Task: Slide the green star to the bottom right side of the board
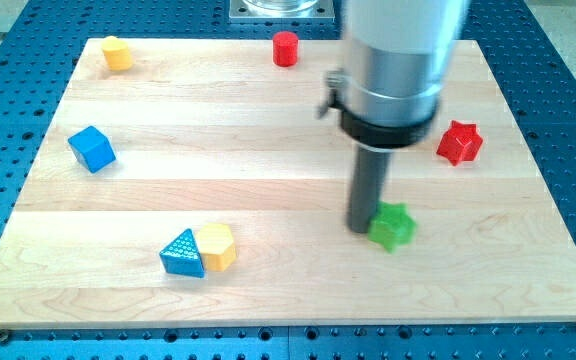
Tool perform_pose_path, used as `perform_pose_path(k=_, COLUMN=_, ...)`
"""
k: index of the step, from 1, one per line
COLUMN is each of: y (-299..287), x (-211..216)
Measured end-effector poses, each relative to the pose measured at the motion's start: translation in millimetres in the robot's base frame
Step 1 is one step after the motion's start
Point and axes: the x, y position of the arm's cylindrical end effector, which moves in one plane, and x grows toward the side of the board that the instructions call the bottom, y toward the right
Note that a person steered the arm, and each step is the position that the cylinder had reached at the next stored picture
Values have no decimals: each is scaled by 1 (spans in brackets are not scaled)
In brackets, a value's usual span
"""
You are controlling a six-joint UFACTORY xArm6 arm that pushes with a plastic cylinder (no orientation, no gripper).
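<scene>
1. One contact: my tip [360,228] touches the green star [392,226] on its left side.
2. No claw is fitted; the rod cannot open or close.
3. Star sits right of the counter [268,290] centre; the near-right corner lies beyond it.

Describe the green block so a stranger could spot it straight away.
Find the wooden board, then the dark rod coming down in its right half. My tip sits against the left side of the green star. It is the only green piece; the nearest neighbour is a red star.
</scene>
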Motion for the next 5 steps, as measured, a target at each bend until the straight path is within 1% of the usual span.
perform_pose_path(k=1, y=48, x=2)
perform_pose_path(k=2, y=59, x=16)
perform_pose_path(k=3, y=88, x=27)
perform_pose_path(k=4, y=24, x=31)
perform_pose_path(k=5, y=-77, x=59)
